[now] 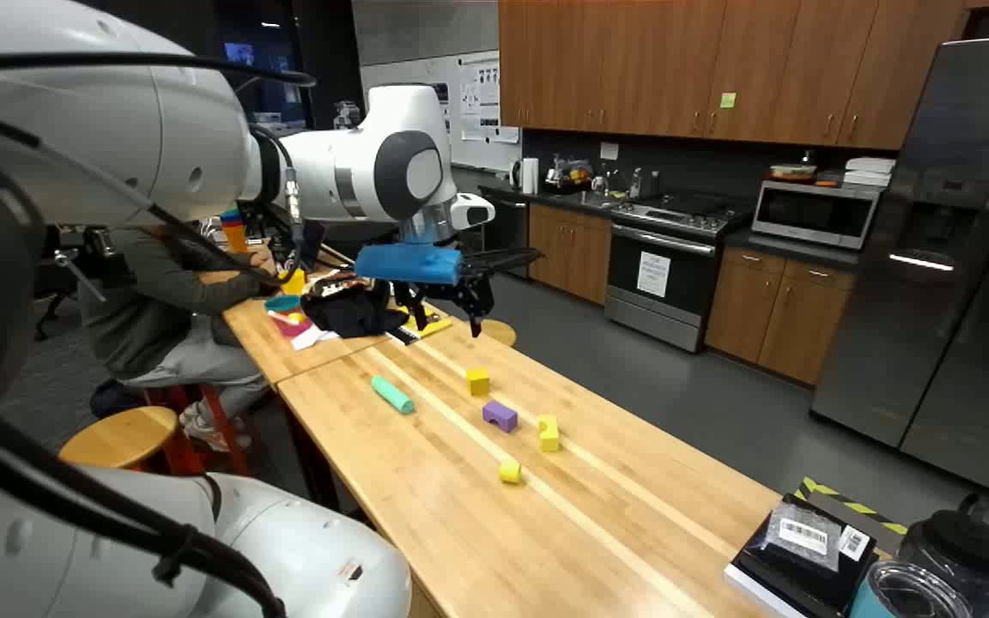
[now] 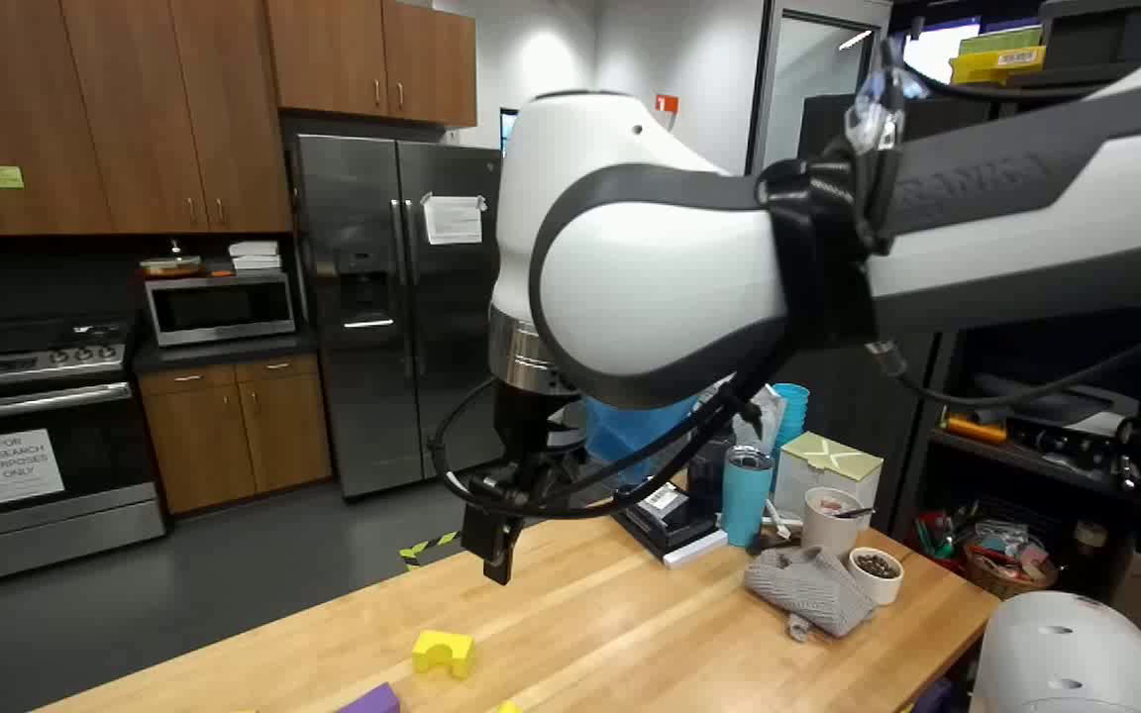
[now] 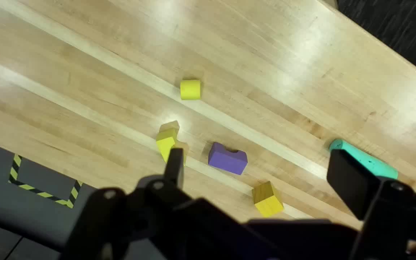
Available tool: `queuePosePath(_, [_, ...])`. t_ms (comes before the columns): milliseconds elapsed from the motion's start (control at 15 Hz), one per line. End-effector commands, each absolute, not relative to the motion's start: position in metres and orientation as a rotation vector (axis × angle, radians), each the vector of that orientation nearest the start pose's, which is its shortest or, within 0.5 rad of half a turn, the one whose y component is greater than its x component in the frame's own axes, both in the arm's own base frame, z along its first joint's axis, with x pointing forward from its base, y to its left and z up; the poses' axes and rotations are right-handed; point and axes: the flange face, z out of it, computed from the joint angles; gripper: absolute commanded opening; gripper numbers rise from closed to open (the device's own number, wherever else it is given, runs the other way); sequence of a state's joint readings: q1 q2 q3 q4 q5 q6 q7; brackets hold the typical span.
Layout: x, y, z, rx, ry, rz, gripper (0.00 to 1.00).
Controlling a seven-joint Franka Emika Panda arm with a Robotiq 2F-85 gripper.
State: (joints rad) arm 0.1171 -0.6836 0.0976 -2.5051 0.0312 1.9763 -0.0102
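Purple and notched, an arch-shaped block (image 3: 228, 159) lies on a pale wooden table (image 1: 460, 532), between a yellow cube (image 1: 477, 381) and a yellow arch (image 1: 549, 439), near both but touching neither. A short yellow cylinder (image 3: 190, 89) rests on its side a little way off, and a longer green cylinder (image 1: 392, 395) lies well apart from it. Above the table hangs the black gripper (image 1: 450, 330), pointing down, its two fingers spread wide and holding nothing; all five pieces lie below, clear of it. In the wrist view one finger covers part of the yellow arch and the other part of the green cylinder. A blue cover (image 1: 409, 263) shows just above the fingers. Past a seam in the wood sits a dark heap (image 1: 357, 311), with a person (image 1: 147, 300) seated nearby. At the opposite end, in an exterior view, a turquoise tumbler (image 2: 747, 495) stands near a white cup (image 2: 828, 533), a grey cloth (image 2: 813, 589) and a small bowl (image 2: 878, 590) of dark bits.
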Motion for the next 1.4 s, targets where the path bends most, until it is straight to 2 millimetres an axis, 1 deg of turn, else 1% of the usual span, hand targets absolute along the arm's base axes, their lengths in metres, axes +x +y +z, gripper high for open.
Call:
queuePosePath(0, [0.352, 0.083, 0.523, -3.135, -0.311, -0.245, 1.0])
queuePosePath(800, [0.354, 0.083, 0.524, -3.144, -0.31, -0.252, 1.0])
queuePosePath(1067, [0.37, 0.086, 0.521, -3.158, -0.38, -0.284, 1.0])
queuePosePath(1200, [0.382, 0.088, 0.518, -3.151, -0.455, -0.326, 1.0])
queuePosePath(1333, [0.394, 0.092, 0.509, -3.14, -0.54, -0.35, 1.0])
